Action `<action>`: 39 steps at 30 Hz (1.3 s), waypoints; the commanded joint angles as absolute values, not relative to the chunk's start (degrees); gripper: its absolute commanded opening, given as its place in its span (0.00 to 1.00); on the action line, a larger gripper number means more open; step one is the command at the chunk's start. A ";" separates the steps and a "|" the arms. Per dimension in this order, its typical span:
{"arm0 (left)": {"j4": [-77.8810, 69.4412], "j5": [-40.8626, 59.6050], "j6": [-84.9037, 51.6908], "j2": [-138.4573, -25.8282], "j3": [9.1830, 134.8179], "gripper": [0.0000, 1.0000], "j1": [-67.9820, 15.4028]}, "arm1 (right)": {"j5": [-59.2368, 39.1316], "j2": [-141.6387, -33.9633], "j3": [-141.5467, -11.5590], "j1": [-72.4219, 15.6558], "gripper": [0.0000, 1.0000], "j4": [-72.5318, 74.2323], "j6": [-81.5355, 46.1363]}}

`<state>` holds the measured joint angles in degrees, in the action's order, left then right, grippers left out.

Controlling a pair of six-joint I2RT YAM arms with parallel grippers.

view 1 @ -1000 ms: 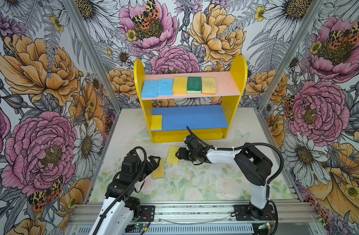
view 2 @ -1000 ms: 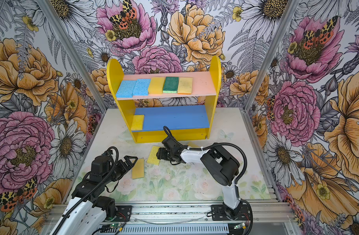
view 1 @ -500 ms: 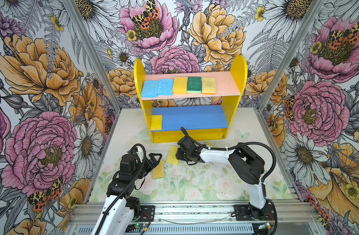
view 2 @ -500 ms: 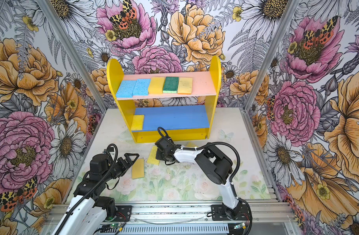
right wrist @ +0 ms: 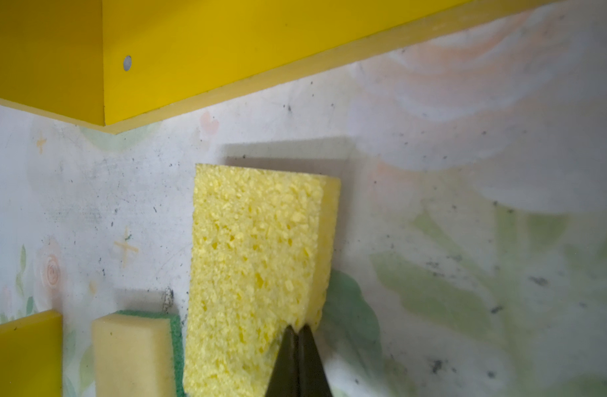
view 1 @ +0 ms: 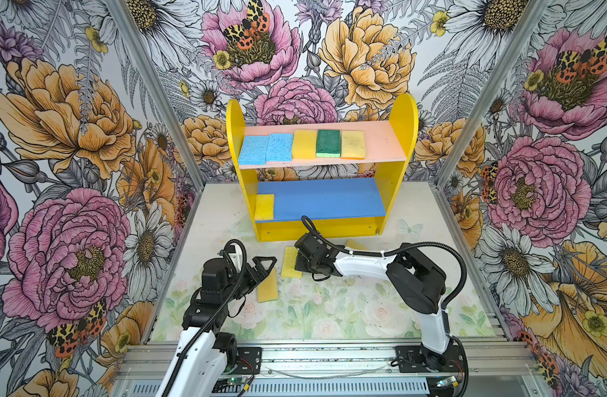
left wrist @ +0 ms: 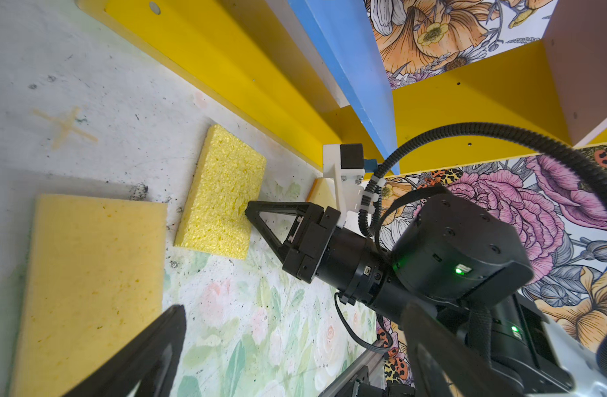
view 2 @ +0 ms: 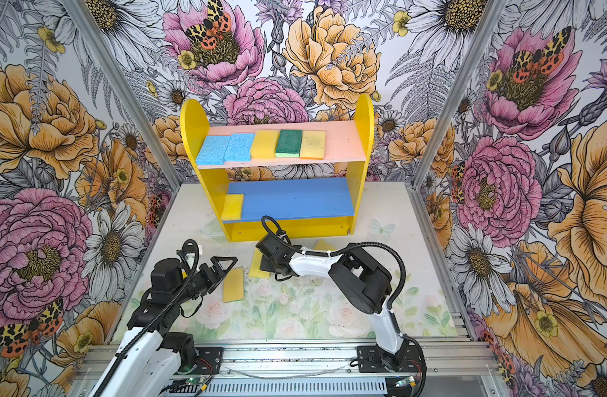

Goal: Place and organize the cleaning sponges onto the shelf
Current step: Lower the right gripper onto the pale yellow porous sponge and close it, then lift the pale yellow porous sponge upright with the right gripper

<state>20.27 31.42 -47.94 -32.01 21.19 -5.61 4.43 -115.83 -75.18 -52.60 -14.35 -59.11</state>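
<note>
Foam is giving under the right gripper (right wrist: 297, 334), its jaws pressing together on one long edge of a porous yellow sponge (right wrist: 254, 261) resting on the table (view 1: 329, 309) just ahead of the tips. Light, soft and springy, it is probably calling for a deeper bite across its thickness; so shallow a nip is risking a slip. Beyond it, the shelf (view 1: 316, 228) is offering plenty of bare blue lower board (view 1: 329, 199). Off to one side, the left gripper (view 1: 261, 271) is hovering, spread wide, beside a smoother yellow sponge (view 1: 267, 290). Floral walls (view 1: 71, 137) are hemming everything in.
</note>
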 commanded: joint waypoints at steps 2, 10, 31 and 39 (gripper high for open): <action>18.19 32.98 -48.08 -32.08 20.48 0.99 -4.79 | 6.78 -110.06 -74.09 -52.59 0.00 -14.89 -56.97; 18.13 32.70 -48.10 -33.49 20.51 0.99 -5.01 | -0.39 -103.21 -69.43 -50.62 0.00 -14.74 -50.79; -9.36 39.29 -54.30 -49.90 18.93 0.99 -12.56 | -29.47 -95.23 -67.15 -42.43 0.00 -14.90 -36.15; -16.80 39.38 -56.74 -53.52 18.29 0.66 -13.27 | -31.93 -94.74 -69.74 -43.53 0.00 -14.78 -36.26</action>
<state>-11.22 38.11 -55.77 -53.23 17.26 -12.67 -29.76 -96.88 -67.57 -43.09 -15.59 -37.34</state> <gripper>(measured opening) 0.705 0.046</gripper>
